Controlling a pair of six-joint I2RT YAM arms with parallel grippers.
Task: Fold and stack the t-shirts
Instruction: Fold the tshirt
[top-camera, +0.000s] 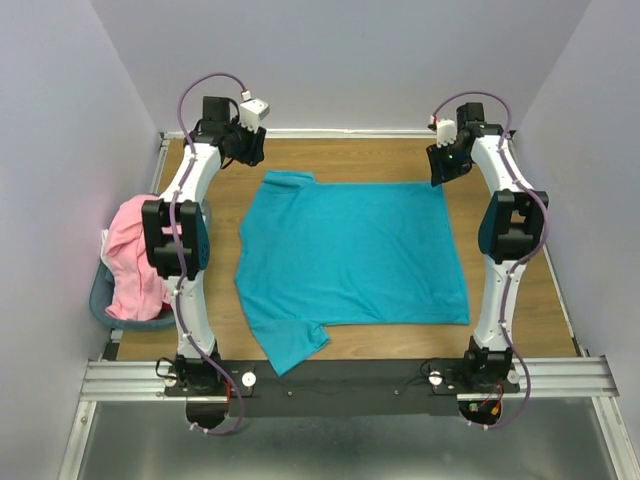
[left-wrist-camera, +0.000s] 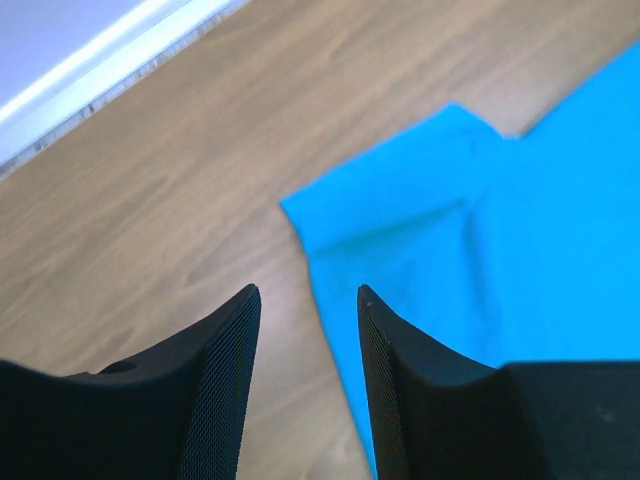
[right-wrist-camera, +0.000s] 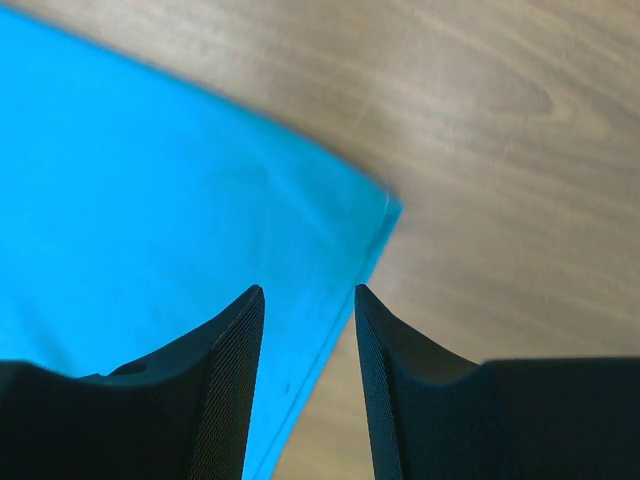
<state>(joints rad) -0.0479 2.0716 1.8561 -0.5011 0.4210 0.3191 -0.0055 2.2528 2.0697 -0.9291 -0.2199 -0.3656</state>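
Note:
The teal t-shirt (top-camera: 350, 255) lies spread flat in the middle of the wooden table, sleeves to the left. The pink t-shirt (top-camera: 135, 255) hangs bunched over the basket at the left edge. My left gripper (top-camera: 250, 148) is open and empty above the far left sleeve; in the left wrist view the sleeve (left-wrist-camera: 420, 200) lies just ahead of the gripper (left-wrist-camera: 308, 292). My right gripper (top-camera: 445, 165) is open and empty above the shirt's far right corner; in the right wrist view the hem corner (right-wrist-camera: 375, 215) lies just ahead of the gripper (right-wrist-camera: 308, 290).
A blue-grey basket (top-camera: 108, 305) stands at the table's left edge under the pink shirt. White walls close in the table at the back and sides. The black base rail (top-camera: 340, 378) runs along the near edge.

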